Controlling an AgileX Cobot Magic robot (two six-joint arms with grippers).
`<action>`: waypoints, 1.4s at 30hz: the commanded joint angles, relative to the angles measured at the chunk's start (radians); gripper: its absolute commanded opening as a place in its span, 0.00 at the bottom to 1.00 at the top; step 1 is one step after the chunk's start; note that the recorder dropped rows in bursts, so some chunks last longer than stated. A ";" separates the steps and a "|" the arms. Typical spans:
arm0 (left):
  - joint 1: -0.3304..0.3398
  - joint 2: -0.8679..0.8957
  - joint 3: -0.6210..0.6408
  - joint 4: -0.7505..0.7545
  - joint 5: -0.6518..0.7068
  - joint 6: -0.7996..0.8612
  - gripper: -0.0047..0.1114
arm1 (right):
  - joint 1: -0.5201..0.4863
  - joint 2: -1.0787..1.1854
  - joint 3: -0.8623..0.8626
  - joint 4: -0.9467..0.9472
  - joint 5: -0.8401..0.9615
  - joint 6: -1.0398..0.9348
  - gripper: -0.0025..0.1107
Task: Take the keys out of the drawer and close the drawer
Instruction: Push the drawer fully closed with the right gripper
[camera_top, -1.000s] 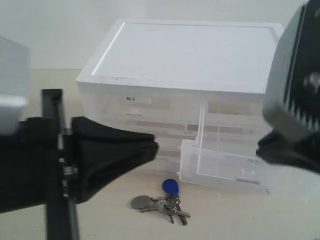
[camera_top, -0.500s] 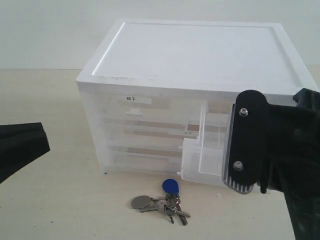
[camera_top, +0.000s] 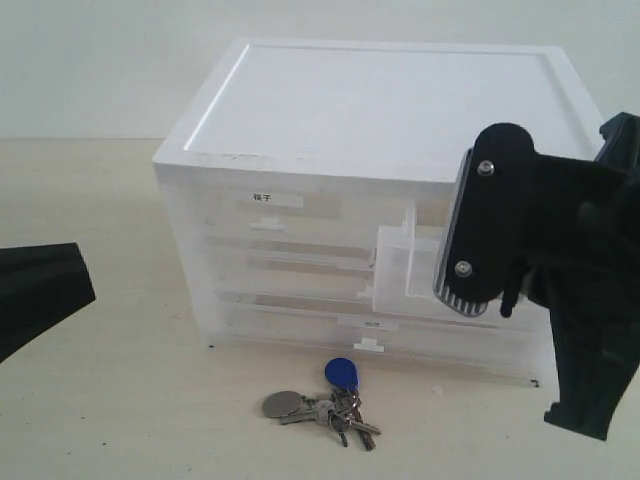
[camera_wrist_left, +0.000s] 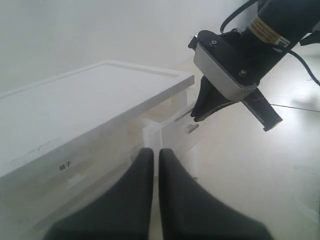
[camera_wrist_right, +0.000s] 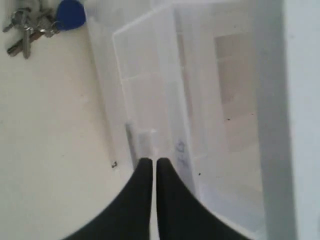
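The keys (camera_top: 322, 404), silver with a blue oval fob (camera_top: 341, 374) and a round grey tag, lie on the table in front of the cabinet, also as keys (camera_wrist_right: 27, 27) in the right wrist view. The clear half-width drawer (camera_top: 400, 268) sticks out a little from the cabinet's right side and looks empty. My right gripper (camera_wrist_right: 150, 162) is shut, its tips against the drawer's front (camera_wrist_right: 150, 90) by the white tab handle (camera_wrist_right: 145, 139). The right arm (camera_top: 530, 225) covers that front in the exterior view. Away at the left, my left gripper (camera_wrist_left: 151, 153) is shut on nothing.
The white-topped cabinet (camera_top: 390, 100) holds more translucent drawers, one half-width with a dark-lettered label (camera_top: 263, 199) and full-width ones below (camera_top: 372, 325). The left gripper's black fingers (camera_top: 45, 290) reach in from the left edge over the beige table (camera_top: 120, 400).
The drawer has slid inward and sticks out much less. The right arm has moved toward the cabinet with it. The left gripper has drawn back to the left. The keys have not moved.
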 joint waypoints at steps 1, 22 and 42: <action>0.001 -0.004 0.004 -0.015 -0.001 -0.014 0.08 | -0.007 -0.002 0.015 -0.101 -0.043 0.082 0.02; 0.001 -0.004 0.015 -0.015 0.023 -0.037 0.08 | -0.009 0.012 0.089 -0.374 -0.178 0.360 0.02; 0.001 -0.004 0.016 -0.015 0.039 -0.039 0.08 | 0.011 0.220 0.121 -0.503 -0.180 0.465 0.02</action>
